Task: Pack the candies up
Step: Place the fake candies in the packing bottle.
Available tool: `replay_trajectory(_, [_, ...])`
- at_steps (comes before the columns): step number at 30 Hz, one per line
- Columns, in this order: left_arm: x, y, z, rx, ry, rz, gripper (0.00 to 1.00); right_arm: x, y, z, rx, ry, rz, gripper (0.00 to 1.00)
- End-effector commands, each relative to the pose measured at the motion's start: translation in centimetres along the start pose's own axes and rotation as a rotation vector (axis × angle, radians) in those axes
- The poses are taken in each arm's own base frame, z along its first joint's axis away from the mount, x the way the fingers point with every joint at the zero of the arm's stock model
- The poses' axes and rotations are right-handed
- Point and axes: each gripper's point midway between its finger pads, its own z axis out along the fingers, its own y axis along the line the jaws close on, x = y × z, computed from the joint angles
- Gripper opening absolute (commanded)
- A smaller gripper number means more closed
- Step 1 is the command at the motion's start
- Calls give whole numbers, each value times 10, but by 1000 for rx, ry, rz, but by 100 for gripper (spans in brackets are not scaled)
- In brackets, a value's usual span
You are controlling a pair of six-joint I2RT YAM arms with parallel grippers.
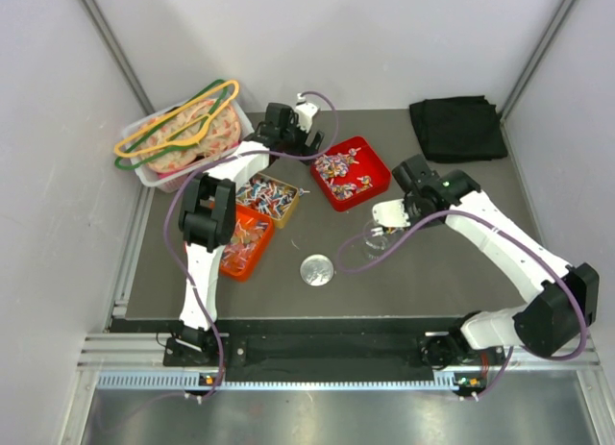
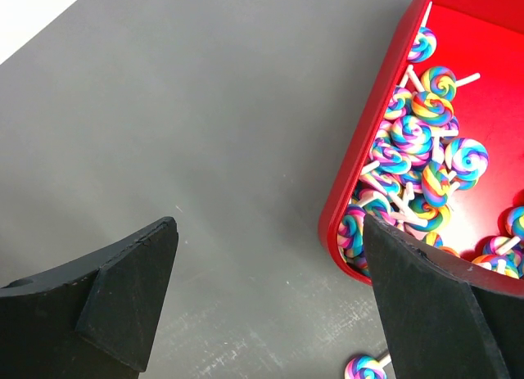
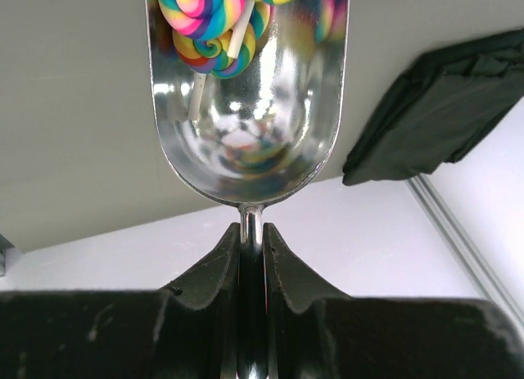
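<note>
**Right pincer holding a loaded scoop, left pincer gaping beside the red tray**

Nearest the arm bases, a round silver disc (image 1: 317,270) is lying flat on the dark desk (image 1: 432,282), at about 6 o'clock from the desk's middle. At the disc's 10 o'clock an orange tray (image 1: 252,260) is sitting with candies (image 1: 245,232) heaped in it, partly under the left arm's elbow. At the disc's 2 o'clock the right pincer (image 3: 251,232) is clamping narrowly on the thin stem of a shiny metal scoop (image 3: 282,109), its jaws pressing the stem from both sides. A few rainbow-swirl candies on white sticks are lying at the far end of the scoop's bowl.

Farther on, a yellow tray (image 1: 288,212) is sitting just beside the orange one, at its 1 o'clock, and is also carrying candies. A red tray (image 1: 377,183) is sitting at the yellow tray's 3 o'clock, a little apart, with many candies piled against one wall. A loose candy (image 2: 364,367) is lying on the desk just outside that wall. The left pincer (image 2: 268,232) is hanging over bare desk at the red tray's 10 o'clock, its jaws spread wide and gripping nothing.

Farthest away, a clear bin (image 1: 159,179) is standing at the desk's 10 o'clock corner, holding pink-orange items (image 1: 197,137) with yellow and green hangers (image 1: 219,89). A black cloth (image 1: 458,128) is lying bunched at the 1 o'clock corner.
</note>
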Motion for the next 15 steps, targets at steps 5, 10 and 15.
replay_trajectory(5, [-45,8,-23,-21,-114,14,99,-2,-19,-18,60,63,-69,0])
replay_trajectory(10, [-46,8,-24,-21,-117,12,99,-4,-21,-20,63,92,-108,0])
replay_trajectory(15, [-45,8,-23,-18,-120,14,99,-2,-27,-24,83,131,-142,0])
